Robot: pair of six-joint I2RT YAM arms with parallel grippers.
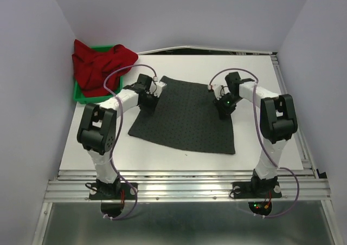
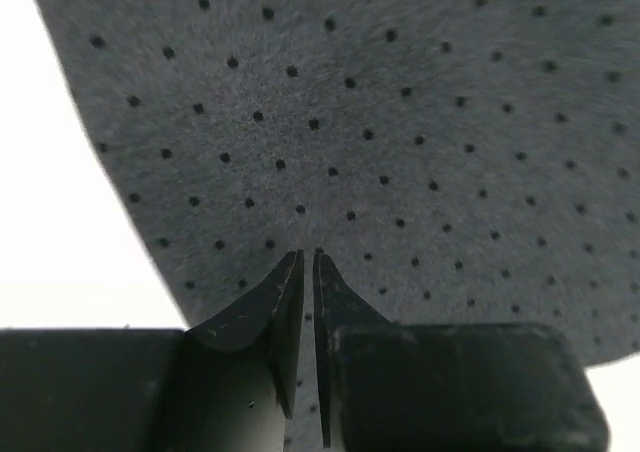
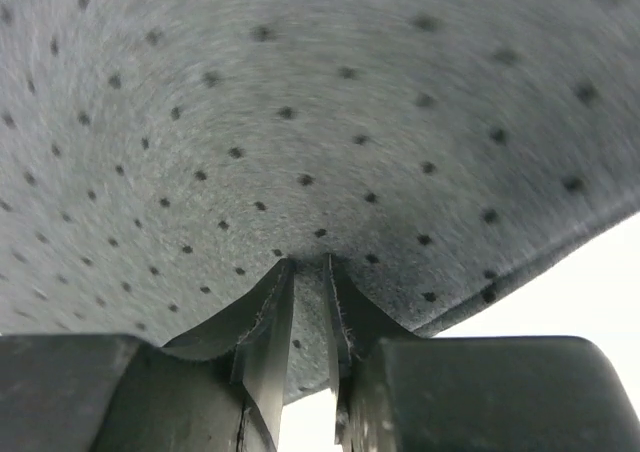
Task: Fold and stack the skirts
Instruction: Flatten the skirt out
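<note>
The charcoal dotted skirt lies spread flat on the white table. My left gripper is above its upper left edge. In the left wrist view the jaws are nearly closed, with the cloth flat beneath their tips. My right gripper is at the skirt's upper right edge. In the right wrist view it is slightly open over a bunched fold of the cloth, whose edge is lifted off the table. The red skirt lies crumpled in the back left.
A small green bin stands at the back left corner under the red skirt. White walls close in the left, back and right sides. The metal rail with both arm bases runs along the near edge.
</note>
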